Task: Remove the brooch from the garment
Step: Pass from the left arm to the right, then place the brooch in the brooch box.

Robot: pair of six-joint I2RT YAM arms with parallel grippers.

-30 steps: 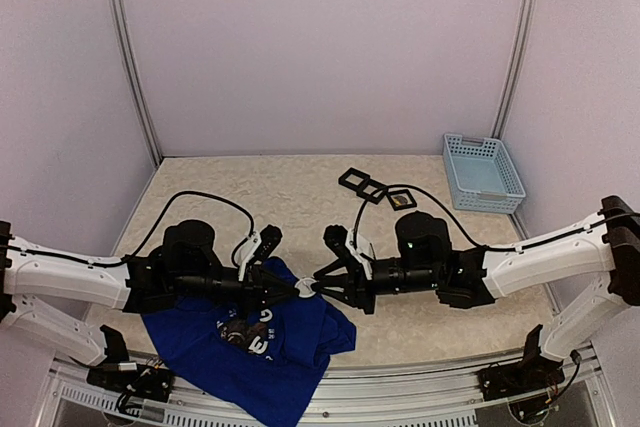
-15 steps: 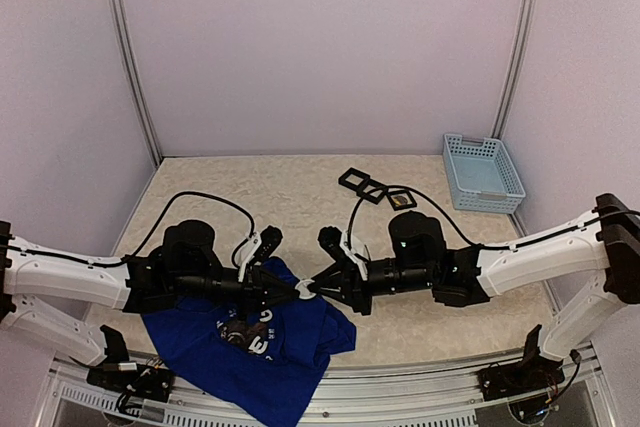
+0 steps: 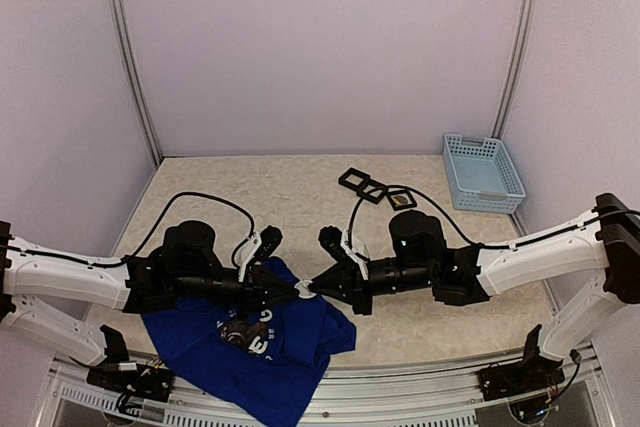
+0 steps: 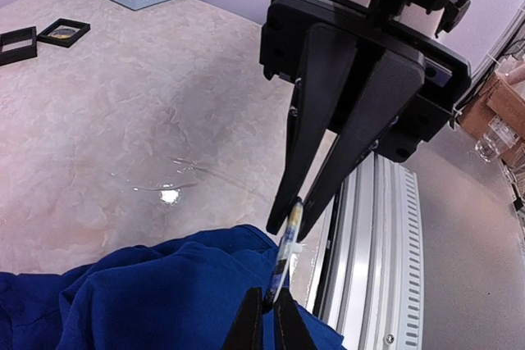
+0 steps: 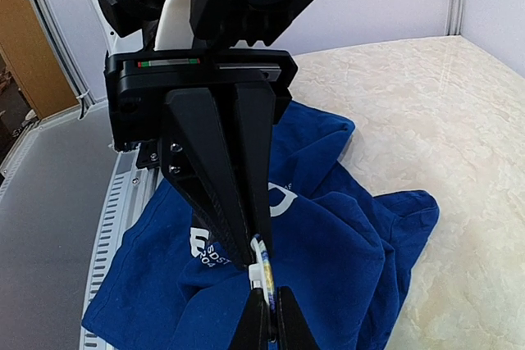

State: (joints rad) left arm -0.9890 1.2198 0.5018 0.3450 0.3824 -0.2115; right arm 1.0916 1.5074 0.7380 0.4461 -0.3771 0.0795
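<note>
The brooch (image 3: 305, 289), a thin round disc seen edge-on, hangs between my two grippers just above the garment (image 3: 240, 347), a royal-blue T-shirt with white lettering crumpled at the front left. My left gripper (image 3: 297, 290) is shut on one edge of the disc and my right gripper (image 3: 314, 289) on the opposite edge. In the left wrist view the brooch (image 4: 284, 259) stands between my own tips (image 4: 270, 291) and the right gripper (image 4: 289, 227), with blue cloth (image 4: 148, 301) behind its lower end. The right wrist view shows the brooch (image 5: 263, 277) over the shirt (image 5: 353, 243).
A light-blue basket (image 3: 483, 172) stands at the back right. Black square frames (image 3: 375, 190) lie behind the right arm. The metal front rail (image 3: 400, 387) runs under the shirt. Black cables trail over the tabletop behind both arms.
My right gripper has moved slightly left and shut its jaws on the brooch. The left gripper has kept its grip and held still.
</note>
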